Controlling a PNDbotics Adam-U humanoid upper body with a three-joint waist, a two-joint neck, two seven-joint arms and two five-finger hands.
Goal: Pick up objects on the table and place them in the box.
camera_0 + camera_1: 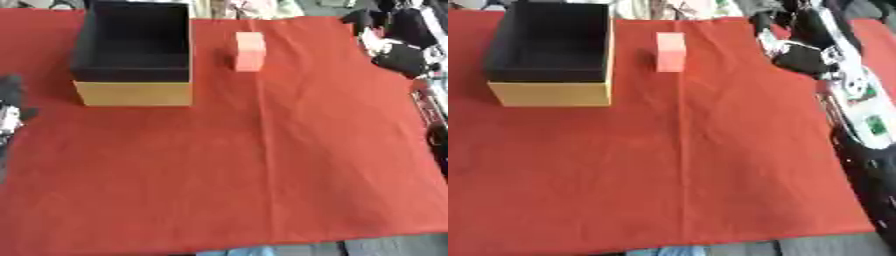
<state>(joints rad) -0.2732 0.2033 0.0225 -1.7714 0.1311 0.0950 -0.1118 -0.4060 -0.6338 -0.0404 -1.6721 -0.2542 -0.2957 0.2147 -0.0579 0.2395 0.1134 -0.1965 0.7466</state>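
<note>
Red cloth [262,175] with soft creases covers the whole surface, nearest the camera.
One pink block [249,51] stands upright at the far side, just beside one open box [133,55], not touching it. That box is oblong, dark inside, with a tan cardboard front. Right hand [798,55] hangs over the cloth's far right edge, well apart from the block; its black fingers look curled, but I cannot tell if they are clenched. Left hand [10,107] peeks in at the left edge.
</note>
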